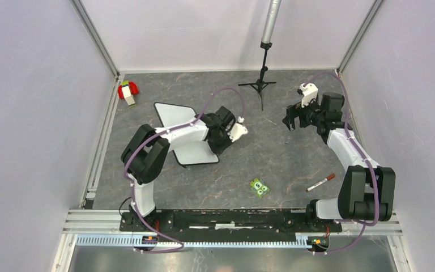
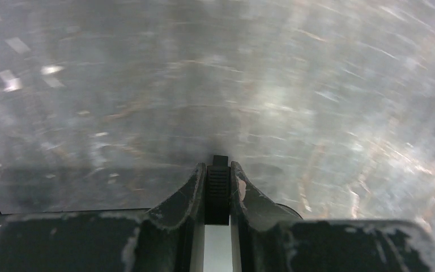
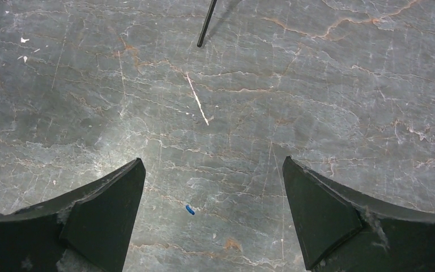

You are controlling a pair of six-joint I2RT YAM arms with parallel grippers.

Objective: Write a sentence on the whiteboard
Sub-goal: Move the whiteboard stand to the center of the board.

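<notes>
The whiteboard (image 1: 174, 115) lies left of centre, partly under my left forearm. No handwriting shows on its visible white parts. My left gripper (image 1: 216, 143) is at the board's right edge. In the blurred left wrist view, my left gripper (image 2: 220, 168) is shut on a black ribbed piece (image 2: 218, 192) of the board's rim or leg, with white board surface (image 2: 217, 249) below it. My right gripper (image 1: 292, 120) hangs open and empty over the table at the back right. In the right wrist view, my right gripper (image 3: 212, 187) has its fingers wide apart over bare table.
A red-capped marker (image 1: 321, 182) lies near the right arm's base. A small green object (image 1: 259, 187) lies front centre. A red, white and green object (image 1: 127, 92) is at the back left. A black tripod stand (image 1: 263, 85) is at the back, and one leg shows in the right wrist view (image 3: 206, 25).
</notes>
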